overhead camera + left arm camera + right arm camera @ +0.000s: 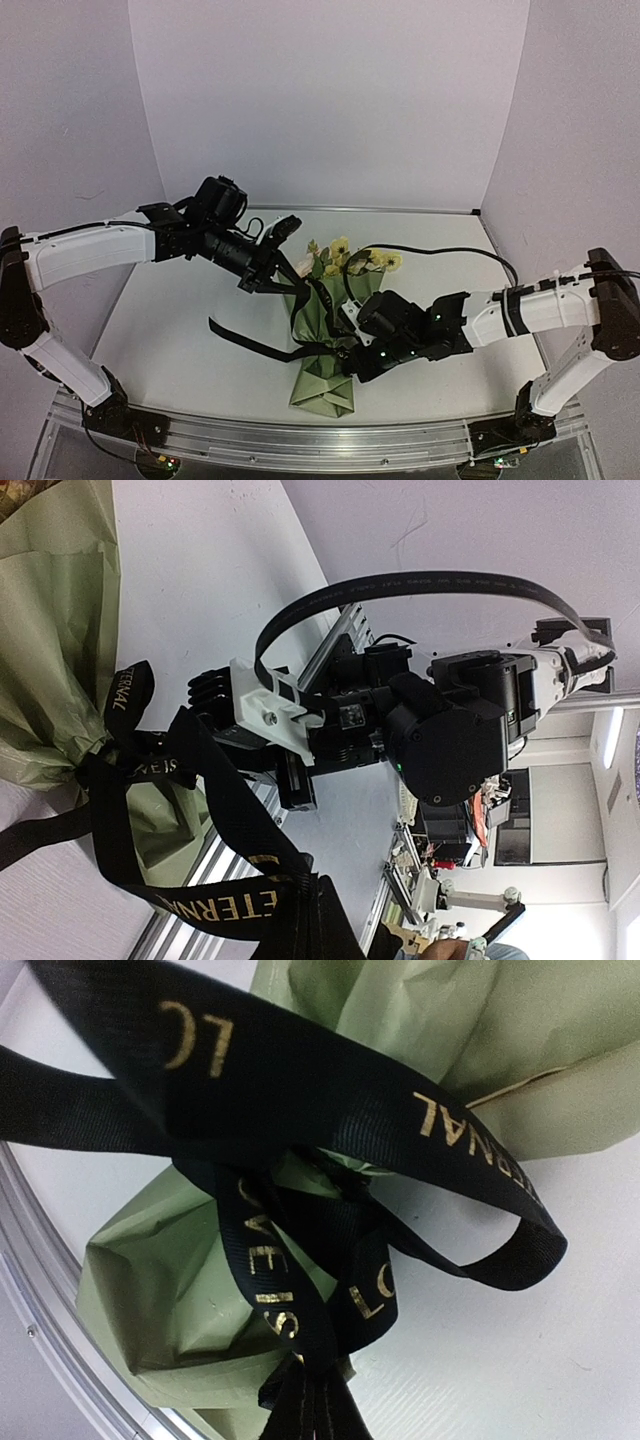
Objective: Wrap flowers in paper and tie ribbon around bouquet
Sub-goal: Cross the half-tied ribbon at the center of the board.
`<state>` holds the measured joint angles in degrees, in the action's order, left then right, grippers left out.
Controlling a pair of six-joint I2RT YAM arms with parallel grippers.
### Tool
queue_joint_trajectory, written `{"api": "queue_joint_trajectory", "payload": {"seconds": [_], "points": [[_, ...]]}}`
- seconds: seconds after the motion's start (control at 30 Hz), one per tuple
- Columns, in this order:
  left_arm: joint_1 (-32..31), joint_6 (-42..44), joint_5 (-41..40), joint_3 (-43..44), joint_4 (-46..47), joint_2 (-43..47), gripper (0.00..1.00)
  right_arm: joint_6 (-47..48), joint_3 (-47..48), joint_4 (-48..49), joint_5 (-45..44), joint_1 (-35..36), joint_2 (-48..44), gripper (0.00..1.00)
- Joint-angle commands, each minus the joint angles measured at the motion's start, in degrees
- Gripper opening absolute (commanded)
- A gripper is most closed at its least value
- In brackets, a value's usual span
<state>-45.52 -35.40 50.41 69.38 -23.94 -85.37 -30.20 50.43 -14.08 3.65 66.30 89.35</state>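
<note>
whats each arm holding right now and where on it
Both hold the ribbon: the left gripper pinches a long strand well away from the bouquet, the right gripper pinches bunched strands close to its neck.

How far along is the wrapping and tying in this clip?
Done: the paper forms a sleeve around the flowers. In hand: the ribbon is looped and crossed at the sleeve's neck, with the left gripper and right gripper each shut on a strand. Remaining: probably pulling the loose knot tight and releasing.

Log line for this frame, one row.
stage: tying ribbon | left gripper: shut on ribbon | right gripper: shut on ribbon | bouquet: wrapped, lying on table, ribbon crossed at its waist, loops slack
</note>
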Motion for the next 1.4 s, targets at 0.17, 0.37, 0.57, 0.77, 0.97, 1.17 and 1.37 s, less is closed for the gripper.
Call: {"api": "queue_joint_trajectory", "payload": {"seconds": [0.17,0.37,0.57,0.77,0.97,1.17,1.37], "points": [[0.33,-6.16,2.46,-1.13,1.00,6.27,0.00,7.11,5.09,-10.37,-1.45,-3.83,-5.84,0.00],[-0.49,-15.02,4.64,-6.42,9.31,9.17,0.00,8.93,11.66,-14.29,5.51,-7.43,-1.69,0.00],[-3.54,-26.13,4.19,-9.58,24.65,11.11,0.00,8.97,14.49,-15.83,8.10,-9.35,1.36,0.00],[-10.31,-35.83,-10.58,-14.85,49.32,9.77,0.00,8.56,16.17,-15.52,12.43,-11.34,3.90,0.00],[-17.97,-41.15,-35.75,-24.62,76.47,5.25,0.00,8.04,15.95,-14.89,15.85,-13.58,4.26,0.00],[-26.11,-39.27,-51.85,-27.20,81.26,-0.91,0.00,7.81,15.48,-14.83,18.28,-14.93,4.23,0.00],[-32.94,-50.53,-73.90,-39.58,80.26,-2.11,0.00,7.42,13.06,-14.50,18.93,-15.16,2.27,0.00]]}}
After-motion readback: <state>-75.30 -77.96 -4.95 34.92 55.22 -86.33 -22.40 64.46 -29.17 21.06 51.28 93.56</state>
